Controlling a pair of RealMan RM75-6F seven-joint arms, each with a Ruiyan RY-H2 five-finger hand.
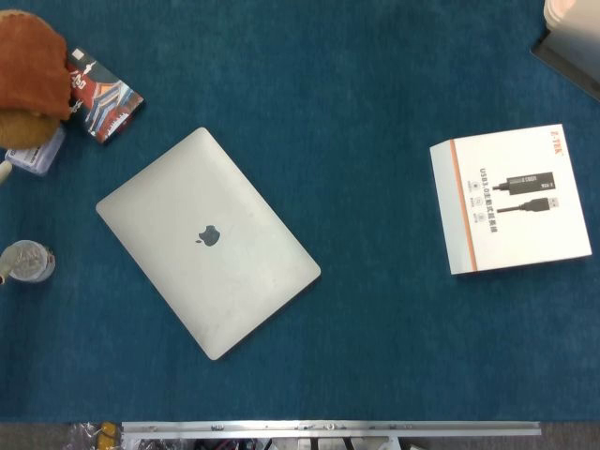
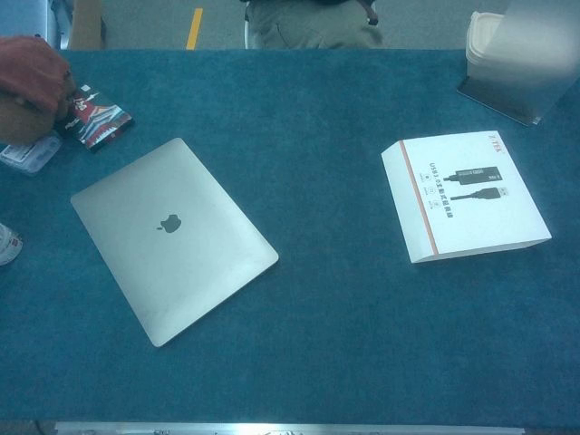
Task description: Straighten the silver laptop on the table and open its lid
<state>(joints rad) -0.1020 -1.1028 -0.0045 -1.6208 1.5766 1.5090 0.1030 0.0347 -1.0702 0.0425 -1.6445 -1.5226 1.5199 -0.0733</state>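
Head view looks almost straight down on the blue table [image 1: 375,75], near edge and a metal rail [image 1: 328,427] at the bottom of frame. Chest view sits lower, facing forward at a slant across the same table [image 2: 317,91], far edge and floor beyond visible at top. Both stand back enough to take in most of the tabletop. Shared: silver laptop [image 1: 208,242] [image 2: 172,237] left of centre, white box [image 1: 509,198] [image 2: 464,195] at right, patterned packet [image 1: 105,100] [image 2: 93,118] upper left, grey object [image 1: 572,42] [image 2: 517,54] top right corner.
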